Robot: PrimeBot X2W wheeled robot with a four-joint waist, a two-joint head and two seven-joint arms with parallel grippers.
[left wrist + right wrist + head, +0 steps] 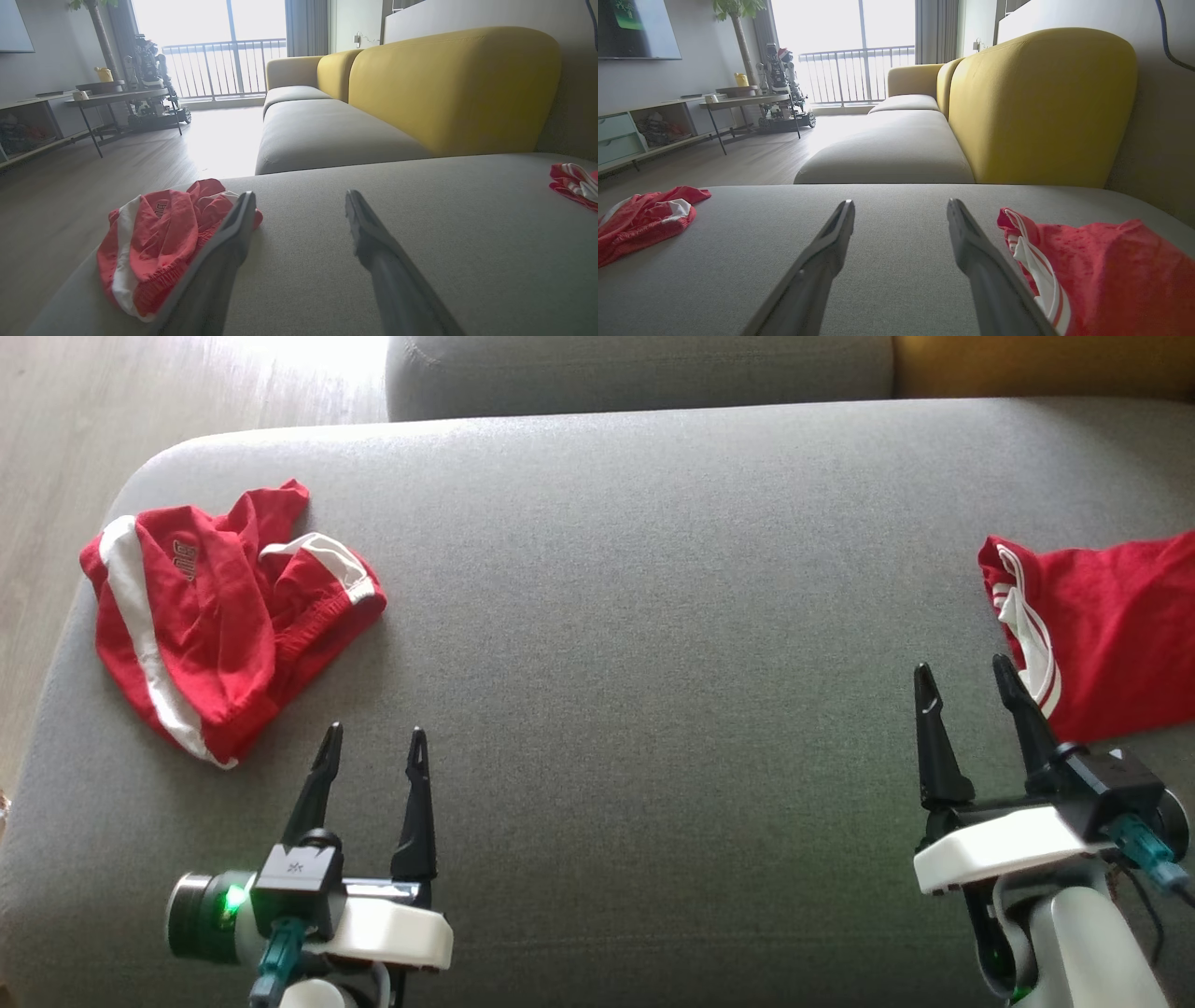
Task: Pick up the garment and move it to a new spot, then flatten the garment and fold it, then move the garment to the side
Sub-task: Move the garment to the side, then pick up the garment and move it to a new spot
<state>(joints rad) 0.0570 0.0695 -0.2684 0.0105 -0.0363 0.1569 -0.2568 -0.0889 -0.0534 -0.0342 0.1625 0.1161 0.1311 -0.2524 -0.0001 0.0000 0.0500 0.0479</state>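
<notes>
A crumpled red garment point(215, 607) with white stripes lies at the far left of the grey seat cushion point(653, 616). My left gripper point(372, 733) hovers open just to its right and nearer me; in the left wrist view the garment point(154, 242) sits beside the left finger of that gripper point(301, 193). Another red garment point(1111, 635) with white stripes lies flatter at the cushion's right edge. My right gripper point(963, 665) stands open just left of it, and in the right wrist view that garment point(1101, 270) is next to the right finger. Both grippers hold nothing.
The cushion's left edge drops to the wooden floor point(56, 429). A second grey seat point(635, 373) lies beyond the far edge, with a yellow backrest point(448, 88) along the right. A low table point(747, 100) and a wall shelf stand across the room.
</notes>
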